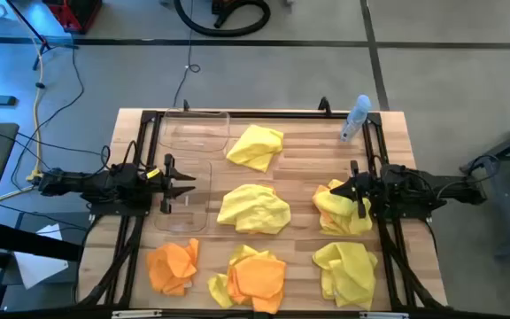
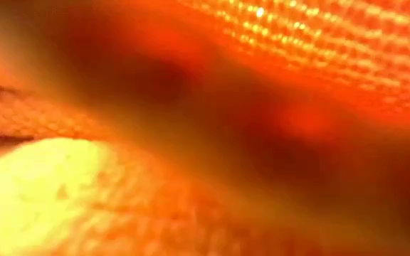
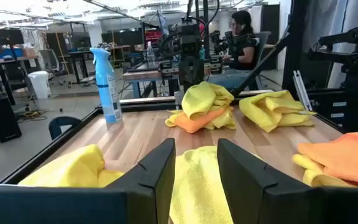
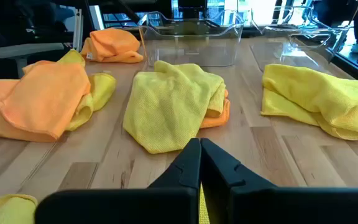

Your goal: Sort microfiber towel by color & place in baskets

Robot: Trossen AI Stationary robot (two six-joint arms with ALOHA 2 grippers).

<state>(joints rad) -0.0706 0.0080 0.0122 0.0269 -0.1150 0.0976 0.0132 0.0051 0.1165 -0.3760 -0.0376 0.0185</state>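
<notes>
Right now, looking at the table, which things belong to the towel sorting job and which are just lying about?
Part of the job:
- yellow towels
- orange towels
- two clear baskets

Just lying about:
- spray bottle at the table's far right corner
- cables on the floor beyond the table

We note the desk (image 4: 278, 155): pale wood planks, smooth, faint sheen. Microfiber towel (image 4: 173, 102) pieces: soft matt cloth, finely nubbed weave. Baskets (image 4: 191, 37): clear glossy plastic. Spray bottle (image 3: 106, 81): translucent plastic. Left gripper (image 3: 194, 171) and right gripper (image 4: 199, 163) fingers: dark matt plastic.
</notes>
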